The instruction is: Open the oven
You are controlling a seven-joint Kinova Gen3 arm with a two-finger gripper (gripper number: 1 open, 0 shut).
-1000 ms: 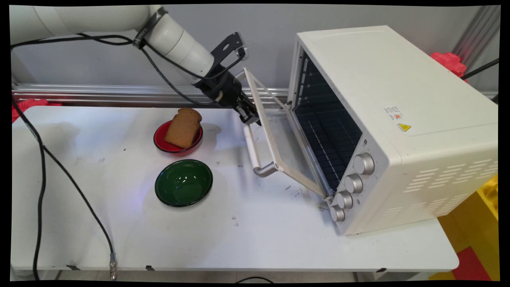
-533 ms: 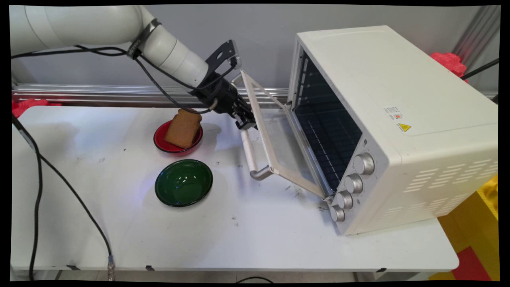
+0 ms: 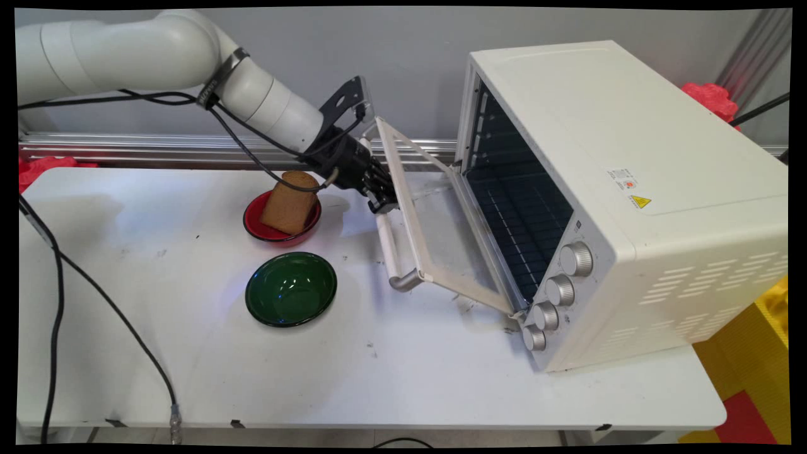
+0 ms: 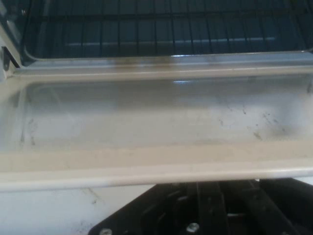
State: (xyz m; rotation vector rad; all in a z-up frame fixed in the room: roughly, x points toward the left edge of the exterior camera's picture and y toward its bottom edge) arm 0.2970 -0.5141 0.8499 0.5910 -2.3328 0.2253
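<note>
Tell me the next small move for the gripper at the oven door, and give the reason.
Probably keep drawing the handle outward and down a little. The gripper sits near the handle's middle, and the oven door hangs only partly open, tilted above the table. The hand view shows the door's glass and the rack beyond. Whether the fingers actually clamp the handle cannot be told.

Gripper point(image 3: 383, 205) at handle point(image 3: 387, 243) of half-open oven door point(image 3: 435, 227).
</note>
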